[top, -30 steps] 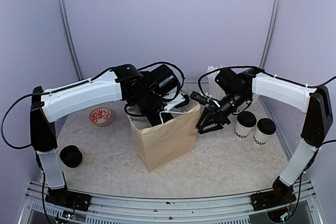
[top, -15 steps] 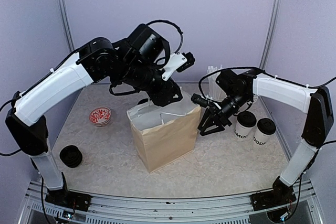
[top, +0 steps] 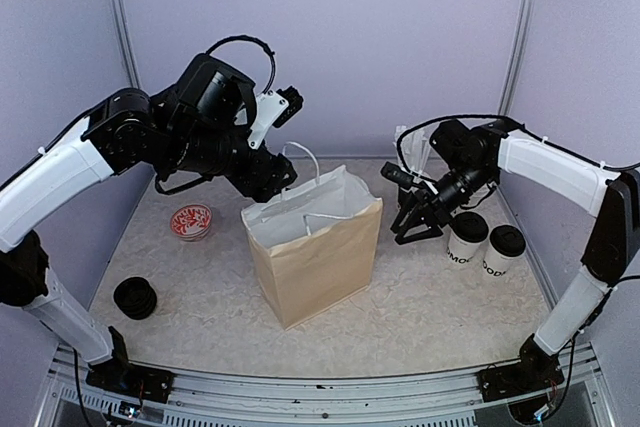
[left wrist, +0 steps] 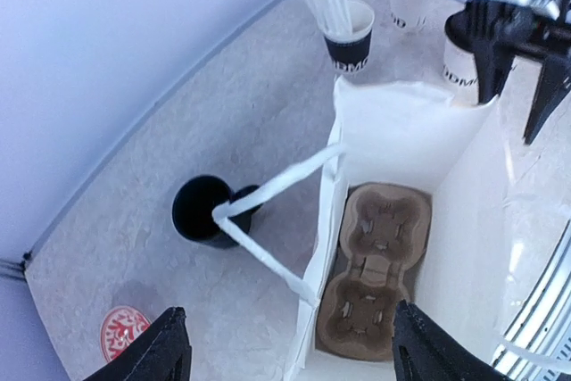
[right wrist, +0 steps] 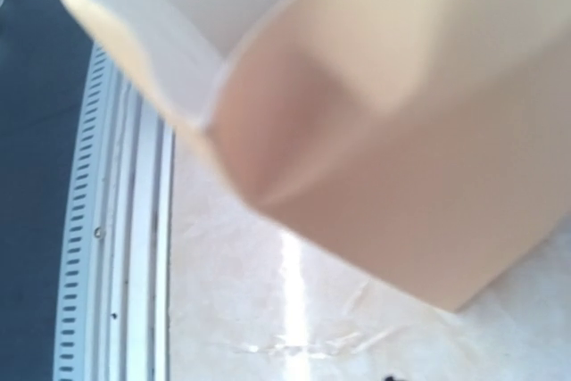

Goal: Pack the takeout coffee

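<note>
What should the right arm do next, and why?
Probably swing the right tool to the nearer lidded cup and grasp it: the tool is open and empty, the carrier in the bag holds nothing, and both cups stand on the table.

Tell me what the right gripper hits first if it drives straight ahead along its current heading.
Most likely the paper bag. Its tan side wall fills the right wrist view, and from above the open right gripper points down-left at the bag's right side. How high on the wall it would land is unclear.

bag (top: 318, 257): tan, white inside | coffee cups (top: 465, 245): white, black lids | dish (top: 191, 220): red-white pattern
</note>
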Tool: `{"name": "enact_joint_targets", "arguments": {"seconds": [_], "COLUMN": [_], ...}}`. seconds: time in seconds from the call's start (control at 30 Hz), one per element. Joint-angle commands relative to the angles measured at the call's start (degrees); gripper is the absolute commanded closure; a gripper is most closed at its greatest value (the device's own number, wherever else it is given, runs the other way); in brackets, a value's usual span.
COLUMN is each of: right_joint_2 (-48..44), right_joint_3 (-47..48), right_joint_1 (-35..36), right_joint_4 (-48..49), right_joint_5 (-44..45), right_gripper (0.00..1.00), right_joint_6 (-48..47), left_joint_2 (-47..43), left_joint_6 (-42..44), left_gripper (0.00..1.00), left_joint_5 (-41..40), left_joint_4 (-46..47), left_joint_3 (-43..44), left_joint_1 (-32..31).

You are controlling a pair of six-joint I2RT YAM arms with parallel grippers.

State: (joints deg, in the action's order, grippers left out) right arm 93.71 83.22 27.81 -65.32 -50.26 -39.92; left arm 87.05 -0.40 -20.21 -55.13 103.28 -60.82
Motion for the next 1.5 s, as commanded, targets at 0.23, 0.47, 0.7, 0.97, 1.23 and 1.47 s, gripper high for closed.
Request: {"name": "enact_joint_targets", "arguments": {"seconds": [0.23, 0.47, 0.7, 0.97, 1.23, 1.47], "right_joint_2": [-2.5, -3.9, -4.2, -4.7, -3.9, -3.4], "right_joint_3": [1.5, 0.8, 0.5, -0.1, 0.1, 0.0], "right_joint_1": [-2.2, -2.6, -3.8, -5.5, -7.3, -7.4], "right_joint_4": [-0.6, 0.5, 0.5, 0.9, 1.3, 1.5], "right_joint_5": [0.4, 0.8, 0.9, 0.7, 0.0, -0.9], "right_gripper": [0.54, 0.54, 0.56, 0.58, 0.58, 0.59], "right_joint_6": [-0.3, 1.1, 1.5, 1.8, 2.4, 2.5], "left_joint_2": [-2.2, 1.4, 6.7, 7.7, 4.8, 2.5], "left_joint_6": [-0.4, 6.8, 10.6, 12.8, 12.0, 8.0], "left_gripper": [0.31, 0.48, 0.77, 1.00, 1.00, 1.00], "left_joint_5": [14.1, 24.4, 28.8, 31.3, 29.8, 31.7], "left_joint_4": [9.1, 12.0, 12.6, 13.3, 10.4, 9.9], "left_joint_3": [-11.8, -10.8, -4.2, -0.7, -2.0, -7.3], "left_joint_1": [10.9, 13.0, 13.0, 9.4, -2.1, -6.8]}}
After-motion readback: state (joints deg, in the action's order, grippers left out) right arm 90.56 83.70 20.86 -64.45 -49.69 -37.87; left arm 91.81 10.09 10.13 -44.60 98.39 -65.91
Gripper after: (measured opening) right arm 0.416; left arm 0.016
